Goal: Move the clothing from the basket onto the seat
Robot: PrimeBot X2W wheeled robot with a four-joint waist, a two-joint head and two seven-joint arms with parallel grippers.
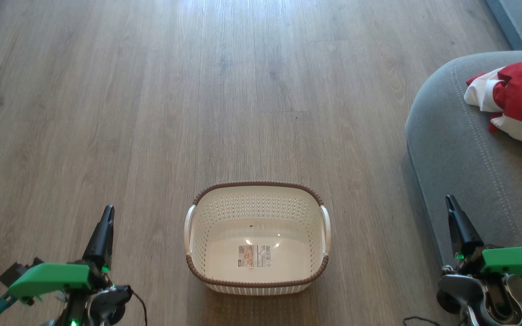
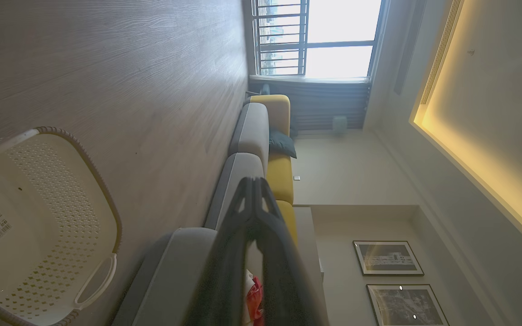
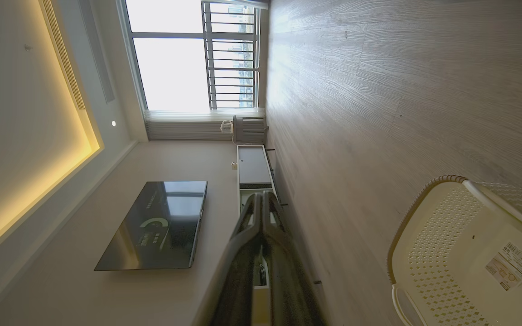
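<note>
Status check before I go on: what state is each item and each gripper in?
basket: upright on the floor, empty.
clothing: crumpled heap lying on the seat.
seat: bearing the clothing.
left gripper: shut, holding nothing.
right gripper: shut, holding nothing.

Dark tapered jaws, green wrist covers point(image 1: 50, 277)

The basket point(image 1: 256, 206) was cream-white and pierced with rows of small holes, under a brown woven-look rim, with a pale printed label point(image 1: 254, 256) on its bottom. Right of the basket, the seat point(image 1: 460, 149) was grey with a pale stitched line. The clothing point(image 1: 517, 97) on it was red with white panels. The floor point(image 1: 152, 113) was grey-brown wood grain.
</note>
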